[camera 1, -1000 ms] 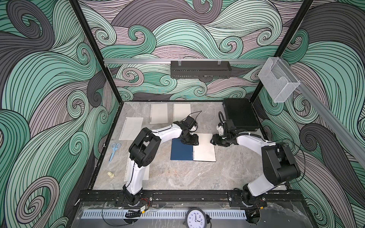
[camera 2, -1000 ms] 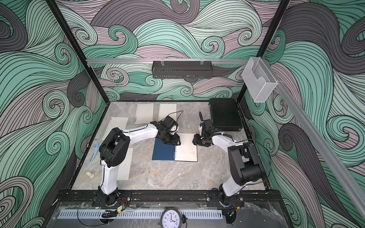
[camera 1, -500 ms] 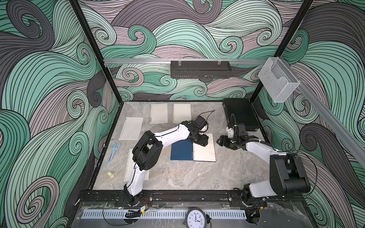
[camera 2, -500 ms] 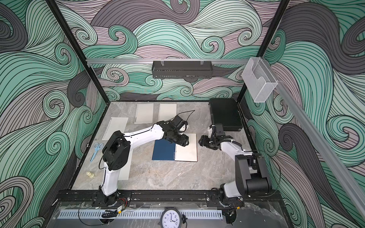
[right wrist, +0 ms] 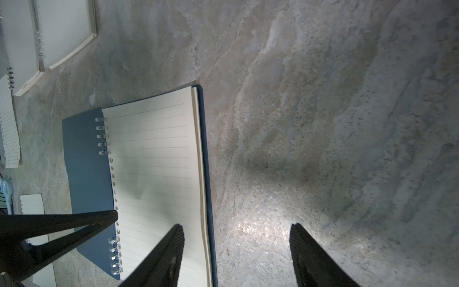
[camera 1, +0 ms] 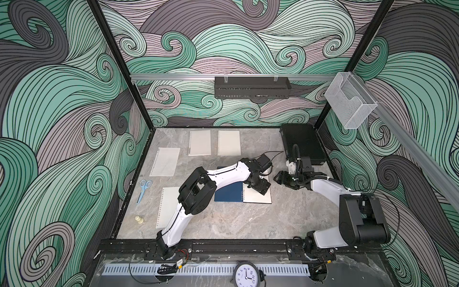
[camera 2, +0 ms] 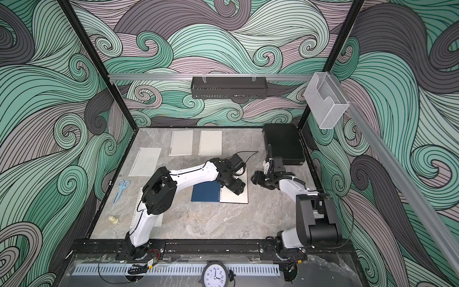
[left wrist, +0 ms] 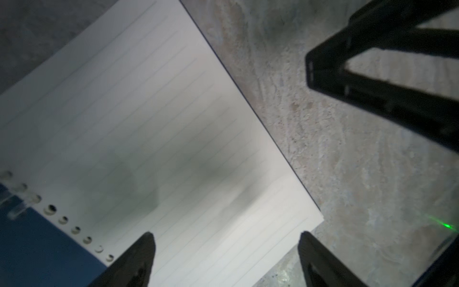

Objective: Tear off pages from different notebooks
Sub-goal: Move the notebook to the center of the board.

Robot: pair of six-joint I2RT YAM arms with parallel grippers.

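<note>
- The left gripper [camera 1: 259,188] is hanging with its jaws spread wide and nothing clamped, low over the right-hand leaf of the blue notebook [camera 1: 228,193], just right of centre in both top views.
- In the left wrist view its fingertips [left wrist: 139,261] are showing at the lower edge of the frame, one over the lined top page [left wrist: 149,129] and the other just off that sheet's corner. This is probably to pin or pinch the paper. Whether they are touching it, I cannot tell.
- The right gripper [camera 1: 278,178] is likewise standing unclenched and empty, just right of the notebook's outer edge.
- In the right wrist view one fingertip [right wrist: 173,248] is overlapping the page's free edge while its partner is sitting over the bare table [right wrist: 323,124]. That stance seems meant for catching the free edge.
- The blue notebook is lying open and flat with its cover folded out to the left. The top page is therefore facing up, with its punched side along the clear rings [right wrist: 102,135].
- The sheet is looking threaded on those rings, so I judge the tear not yet begun.
- Farther out, a loose cream page [camera 1: 167,207] is lying at the table's lower left, partly under the left arm.
- The cream pads [camera 1: 200,143] and the white lined pad [camera 1: 165,161] are sitting toward the upper left, well apart from the blue notebook, which is leaving both arms working room.
</note>
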